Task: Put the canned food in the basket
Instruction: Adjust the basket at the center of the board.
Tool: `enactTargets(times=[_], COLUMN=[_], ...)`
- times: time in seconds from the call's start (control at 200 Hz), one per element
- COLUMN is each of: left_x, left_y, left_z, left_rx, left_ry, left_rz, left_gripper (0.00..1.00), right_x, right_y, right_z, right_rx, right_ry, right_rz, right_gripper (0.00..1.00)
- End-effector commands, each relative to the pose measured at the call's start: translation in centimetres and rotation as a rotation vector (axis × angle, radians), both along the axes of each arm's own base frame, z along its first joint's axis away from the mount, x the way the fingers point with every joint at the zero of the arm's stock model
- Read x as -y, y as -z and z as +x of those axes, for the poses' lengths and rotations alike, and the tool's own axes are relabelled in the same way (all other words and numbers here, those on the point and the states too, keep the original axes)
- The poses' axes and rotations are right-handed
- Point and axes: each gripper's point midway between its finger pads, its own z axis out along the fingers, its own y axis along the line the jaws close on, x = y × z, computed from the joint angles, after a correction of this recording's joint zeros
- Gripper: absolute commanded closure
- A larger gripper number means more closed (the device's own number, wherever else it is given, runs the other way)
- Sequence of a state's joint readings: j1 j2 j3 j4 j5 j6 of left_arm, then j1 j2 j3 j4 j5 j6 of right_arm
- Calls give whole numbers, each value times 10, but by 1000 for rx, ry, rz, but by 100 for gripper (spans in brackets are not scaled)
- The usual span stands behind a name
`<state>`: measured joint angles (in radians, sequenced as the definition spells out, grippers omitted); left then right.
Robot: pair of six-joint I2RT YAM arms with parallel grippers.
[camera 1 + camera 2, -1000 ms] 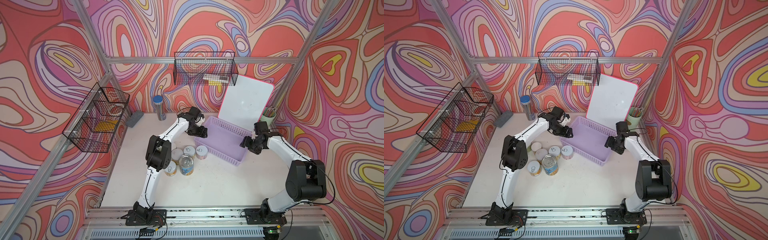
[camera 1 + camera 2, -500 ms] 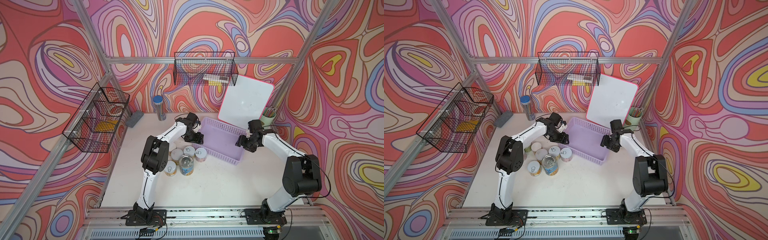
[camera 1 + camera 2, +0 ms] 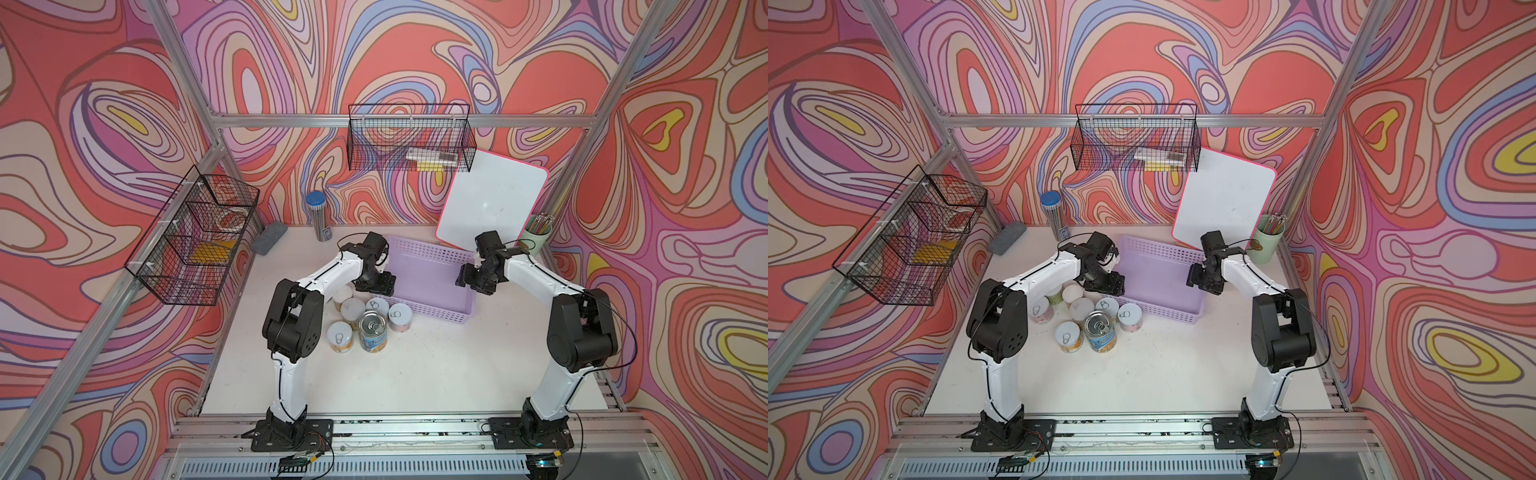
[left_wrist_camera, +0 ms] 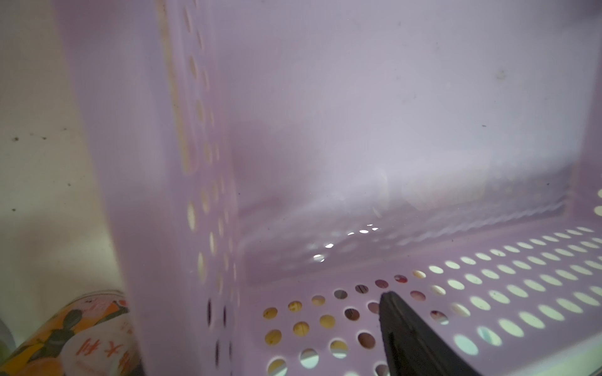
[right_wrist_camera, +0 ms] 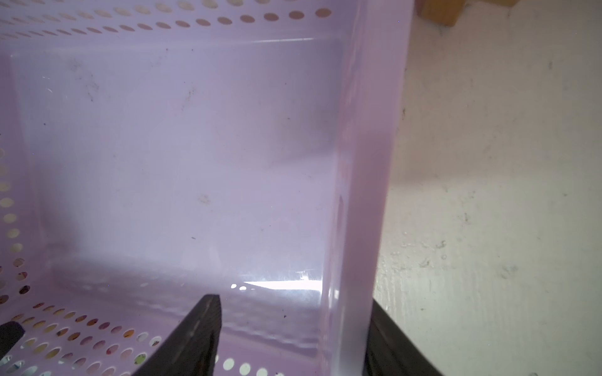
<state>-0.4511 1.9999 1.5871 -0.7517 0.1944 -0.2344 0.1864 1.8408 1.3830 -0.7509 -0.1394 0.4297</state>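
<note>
The lavender basket [image 3: 428, 286] lies at the back middle of the white table, nothing in it. My left gripper [image 3: 377, 283] is wide open around its left wall; in the left wrist view one black finger [image 4: 410, 338] shows inside the perforated wall [image 4: 182, 228], and the other is hidden. My right gripper [image 3: 468, 279] is part open around the right wall [image 5: 355, 228], a finger on each side. Several cans of the canned food stand clustered just left and in front of the basket, among them a blue-labelled can [image 3: 372, 332], a yellow one [image 3: 340, 337] and a pink one [image 3: 400, 316].
A pink-rimmed whiteboard [image 3: 492, 203] leans on the back wall behind the basket, with a green pencil cup [image 3: 537, 239] beside it. A blue-capped pencil tube [image 3: 319, 216] and a grey eraser [image 3: 269, 237] sit at the back left. Black wire baskets [image 3: 409, 139] [image 3: 195, 239] hang on the walls.
The basket has slid left toward the cans with both arms moving along with it. The left gripper's jaws have closed a little.
</note>
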Motion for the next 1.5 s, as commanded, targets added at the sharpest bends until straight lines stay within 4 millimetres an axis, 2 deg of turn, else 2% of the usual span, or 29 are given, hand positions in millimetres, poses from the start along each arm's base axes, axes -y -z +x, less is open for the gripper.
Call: enactTargets(times=[0.0, 0.13, 0.29, 0.611, 0.726, 0.761, 0.786, 0.911, 1.072, 1.227, 1.357, 1.497], left_x=[0, -2, -8, -16, -21, -22, -23, -29, -41, -61, -74, -88], left_y=[-6, -6, -8, -29, -40, -43, -46, -63, -81, -92, -97, -102], left_z=[-5, -6, -4, 3, 2, 0, -1, -9, -33, -64, -90, -115], left_rx=[21, 21, 36, 90, 122, 131, 138, 179, 227, 245, 245, 243], left_ry=[1, -11, -43, -86, -94, -94, -96, -119, -160, -215, -247, -286], left_rz=[12, 17, 31, 47, 50, 50, 49, 29, -17, -21, -40, -48], left_gripper=[20, 17, 1, 1, 1, 1, 1, 1, 1, 1, 1, 1], right_x=[-15, -16, -10, 12, 22, 25, 27, 27, -1, -43, -83, -121], right_y=[-2, 0, -3, -24, -35, -33, -45, -59, -81, -101, -110, -110], right_z=[12, 20, 25, 22, 18, 16, 15, 9, -4, -19, -34, -51], right_rx=[22, 27, 42, 103, 141, 139, 172, 233, 326, 398, 422, 428], right_ry=[-48, -54, -43, 32, 69, 79, 88, 104, 54, -74, -200, -325], right_rz=[24, 14, -21, -118, -153, -165, -162, -138, -73, -36, 2, 34], right_gripper=[34, 34, 29, 3, 2, 2, 2, 2, 2, 2, 2, 2])
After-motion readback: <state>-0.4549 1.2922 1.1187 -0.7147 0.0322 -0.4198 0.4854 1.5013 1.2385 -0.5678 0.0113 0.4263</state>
